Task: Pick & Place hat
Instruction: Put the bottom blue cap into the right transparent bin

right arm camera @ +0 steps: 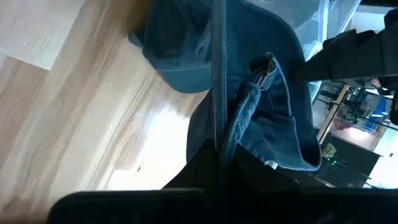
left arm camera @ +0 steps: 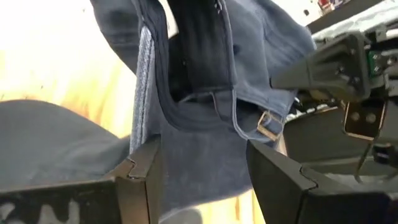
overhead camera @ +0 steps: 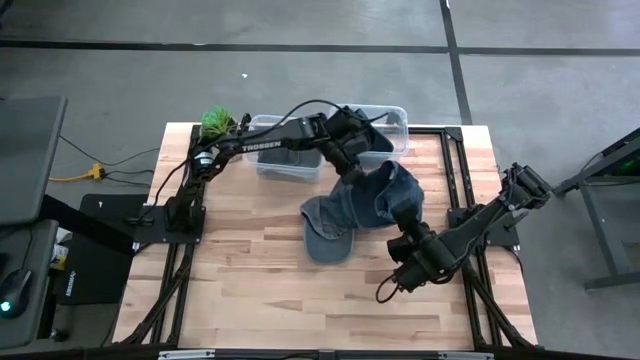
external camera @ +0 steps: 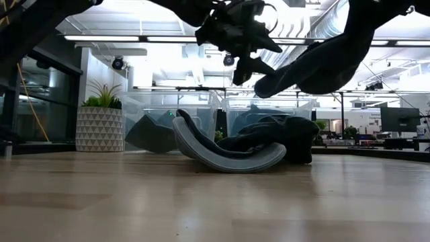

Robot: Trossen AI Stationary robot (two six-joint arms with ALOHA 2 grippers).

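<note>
A blue denim hat point(overhead camera: 360, 205) lies mid-table on its side. Its curved brim point(external camera: 228, 158) rests on the wood. My left gripper point(overhead camera: 352, 168) hangs open at a second hat's far left edge. In the left wrist view its fingers point(left arm camera: 140, 180) stand either side of the denim, and in the low view it is clear above the hat point(external camera: 235, 144) on the table. My right gripper point(overhead camera: 405, 228) is shut at the second hat's near right edge. My right gripper pinches a bunched fold of the second hat's back rim point(right arm camera: 239, 124) between its two fingers, close to the strap's metal buckle point(right arm camera: 267, 62). The fingers come slanting down from the table's near right. The second hat is wholly in the air, brim and all.
Two clear plastic bins point(overhead camera: 330, 140) stand at the table's far edge, behind the hat. A potted plant point(overhead camera: 217, 122) sits left of them. Black frame rails point(overhead camera: 170, 215) run along the table's left and right sides. Bare wood point(overhead camera: 280, 300) stretches toward the near edge.
</note>
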